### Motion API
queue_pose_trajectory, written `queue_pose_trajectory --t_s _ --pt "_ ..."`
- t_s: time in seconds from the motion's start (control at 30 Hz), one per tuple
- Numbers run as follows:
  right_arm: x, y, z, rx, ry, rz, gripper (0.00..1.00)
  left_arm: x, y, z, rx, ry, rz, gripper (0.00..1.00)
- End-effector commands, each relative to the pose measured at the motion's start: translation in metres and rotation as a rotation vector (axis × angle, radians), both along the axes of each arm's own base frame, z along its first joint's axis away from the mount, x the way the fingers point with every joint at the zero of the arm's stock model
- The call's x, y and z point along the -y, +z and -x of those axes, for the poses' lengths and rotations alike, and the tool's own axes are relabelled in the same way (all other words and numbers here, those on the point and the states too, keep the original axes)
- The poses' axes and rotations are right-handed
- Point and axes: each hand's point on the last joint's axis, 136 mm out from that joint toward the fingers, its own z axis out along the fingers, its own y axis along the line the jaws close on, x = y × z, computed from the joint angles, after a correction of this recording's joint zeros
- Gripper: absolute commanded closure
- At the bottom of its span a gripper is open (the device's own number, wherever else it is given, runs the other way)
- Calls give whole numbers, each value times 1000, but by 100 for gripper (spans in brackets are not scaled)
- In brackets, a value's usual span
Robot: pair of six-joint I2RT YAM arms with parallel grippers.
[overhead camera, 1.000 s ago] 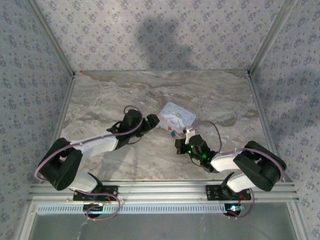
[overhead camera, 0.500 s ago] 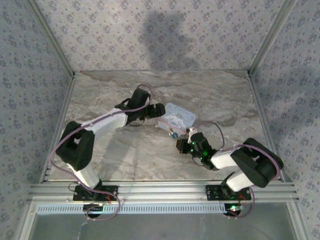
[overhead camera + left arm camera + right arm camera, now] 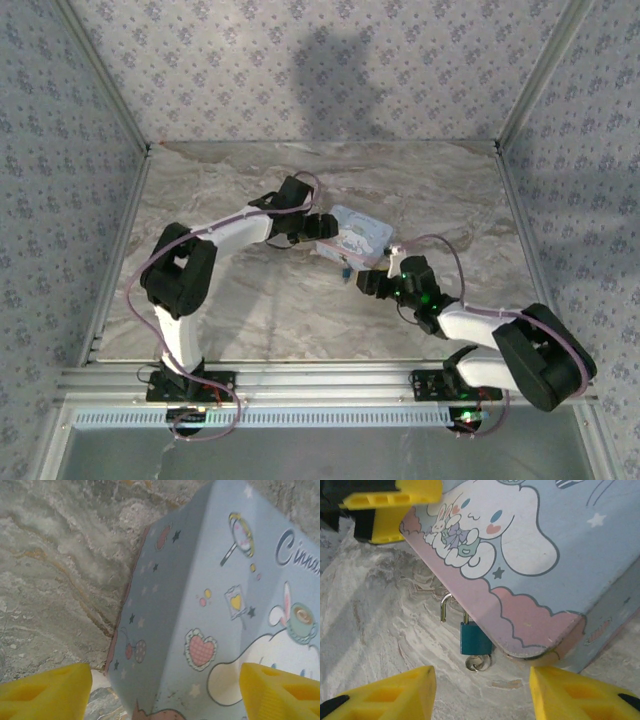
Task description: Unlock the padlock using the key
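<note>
The small blue padlock (image 3: 475,639) lies on the marble against the pink edge of the pastel cartoon box (image 3: 535,545). Its silvery shackle (image 3: 444,606) has one leg free of the body. The key (image 3: 477,663) sticks out of the padlock's underside. My right gripper (image 3: 482,696) is open, with its yellow fingers (image 3: 385,696) either side of the key and clear of it. My left gripper (image 3: 162,692) is open at the box's (image 3: 210,605) near left corner, straddling it. From above, the padlock (image 3: 345,267) sits between the left gripper (image 3: 322,228) and the right gripper (image 3: 370,283).
The box (image 3: 358,235) lies mid-table on the marble top (image 3: 230,310). Patterned walls and metal posts (image 3: 120,110) close in three sides. The left arm's yellow fingers (image 3: 390,502) show beside the box in the right wrist view. Bare marble lies to the front and left.
My right gripper has opened, let go of the key and drawn back slightly. The left arm has swung right and farther out, up to the box's corner.
</note>
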Motion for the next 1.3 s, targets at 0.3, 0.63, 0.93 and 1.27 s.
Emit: queue_pose_trajectory --t_s 0.3,0.63,0.93,1.27 --pt "-3 18 -34 35 92 -47 46 -11 -19 32 -75 27 2 26" --pt "-12 22 -66 85 152 -49 43 -21 -23 59 -68 85 -8 26" --pt "-5 20 -50 90 187 -107 42 -31 -21 65 -58 123 -7 26" --pt "-26 16 -30 47 269 -147 40 -33 -18 68 -43 143 10 26"
